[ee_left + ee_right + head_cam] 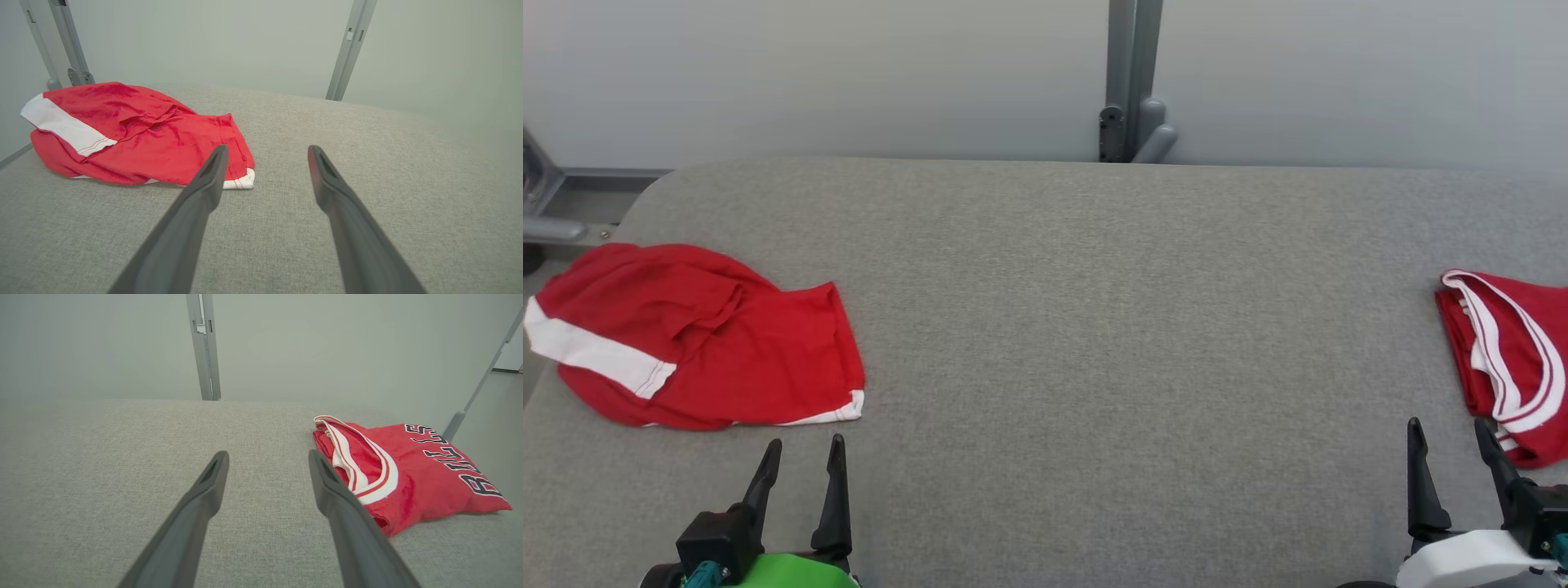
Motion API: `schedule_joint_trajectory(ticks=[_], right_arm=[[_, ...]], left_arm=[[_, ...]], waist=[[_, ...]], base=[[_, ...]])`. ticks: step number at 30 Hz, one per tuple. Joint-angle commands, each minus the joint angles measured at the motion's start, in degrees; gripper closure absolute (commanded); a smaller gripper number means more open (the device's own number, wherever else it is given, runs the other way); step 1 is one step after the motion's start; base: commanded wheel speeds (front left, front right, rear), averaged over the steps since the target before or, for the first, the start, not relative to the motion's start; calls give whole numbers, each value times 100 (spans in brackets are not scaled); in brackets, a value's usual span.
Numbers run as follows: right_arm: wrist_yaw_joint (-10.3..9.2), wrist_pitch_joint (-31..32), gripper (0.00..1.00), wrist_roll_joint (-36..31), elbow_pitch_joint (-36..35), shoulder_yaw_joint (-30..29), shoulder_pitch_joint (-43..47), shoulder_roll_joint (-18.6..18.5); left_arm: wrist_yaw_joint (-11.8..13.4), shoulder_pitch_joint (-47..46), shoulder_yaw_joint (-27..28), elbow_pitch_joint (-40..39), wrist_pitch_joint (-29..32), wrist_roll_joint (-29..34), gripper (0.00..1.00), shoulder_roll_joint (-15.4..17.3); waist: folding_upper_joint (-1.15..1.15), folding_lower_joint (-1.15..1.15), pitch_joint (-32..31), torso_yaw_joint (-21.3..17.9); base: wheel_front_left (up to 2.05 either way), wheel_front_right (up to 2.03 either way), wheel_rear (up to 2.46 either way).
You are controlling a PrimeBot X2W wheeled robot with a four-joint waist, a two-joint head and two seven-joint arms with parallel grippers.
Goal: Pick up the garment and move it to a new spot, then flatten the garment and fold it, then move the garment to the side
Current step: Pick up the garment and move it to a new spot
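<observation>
A crumpled red garment (711, 343) with white bands lies at the table's left edge; in the left wrist view this garment (163, 139) sits just ahead and left of the fingers. My left gripper (805, 443) (267, 150) is open and empty, just short of its near hem. A folded red jersey (1515, 351) with white trim lies at the right edge; the right wrist view shows this jersey (412, 477) with black lettering. My right gripper (1448, 425) (268, 454) stands open and empty beside its left side.
The grey fabric-covered table (1094, 327) stretches wide between the two pieces of clothing. A grey metal post (1131, 82) rises behind the far edge against a pale wall. More metal framing (556, 204) stands off the table's left corner.
</observation>
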Motion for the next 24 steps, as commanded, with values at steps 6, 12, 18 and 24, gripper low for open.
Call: schedule_joint_trajectory(ticks=[6, 12, 18, 24], right_arm=[[-8, -17, 0, 0, 1, 220, -145, -11], [-8, -17, 0, 28, 64, 552, -324, -11], [-8, -17, 0, 49, 102, 766, -393, -15], [-8, -17, 0, -26, 16, 764, -330, -16]], left_arm=[[-28, 82, 132, 26, -15, 37, 0, 18], [-34, 235, 294, -20, -15, 21, 0, 17], [-36, 313, 451, -111, -9, -8, 0, 14], [-34, 271, 468, -193, -8, -87, 0, 13]], waist=[[0, 0, -65, 1319], [0, 0, -148, 2014], [0, 0, -147, 2177], [0, 0, 26, 2107]], base=[[0, 0, 0], [0, 0, 0], [0, 0, 0], [0, 0, 0]])
